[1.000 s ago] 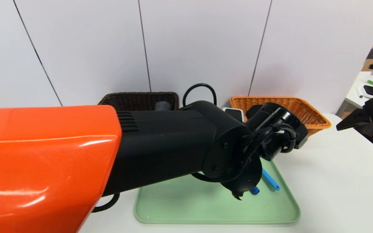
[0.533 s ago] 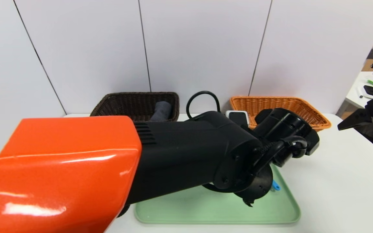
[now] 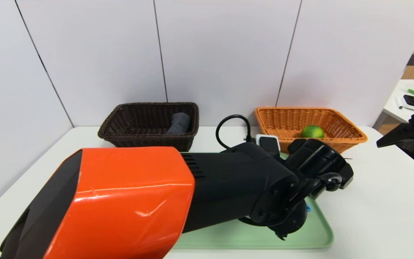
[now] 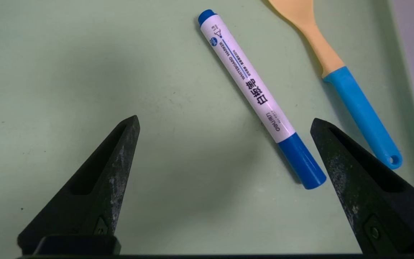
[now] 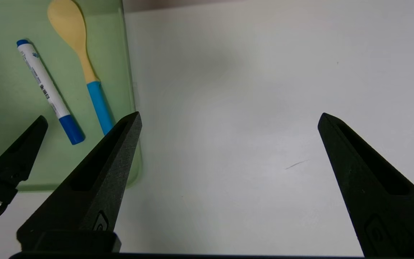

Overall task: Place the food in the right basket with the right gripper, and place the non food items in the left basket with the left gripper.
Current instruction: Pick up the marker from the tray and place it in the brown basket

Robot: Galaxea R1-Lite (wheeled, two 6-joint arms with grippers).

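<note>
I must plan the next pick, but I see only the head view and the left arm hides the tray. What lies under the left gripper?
Observer: A white marker with a blue cap lies flat on the green tray, below the open left gripper.
Operator: Is anything beside it?
Observer: A wooden spoon with a blue handle, apart from the marker, nearer the tray's rim.
Operator: And the right gripper?
Observer: It is open, above the white table beside the tray.

- My head camera looks forward and down over the worktop (image 3: 372, 201) toward the wall.
- My left wrist camera looks down at a slant, close above the green tray (image 4: 84, 72).
- My right wrist camera looks down on bare worktop, sharing the marker (image 5: 45, 90) and spoon (image 5: 81, 61) with the left wrist view.
</note>
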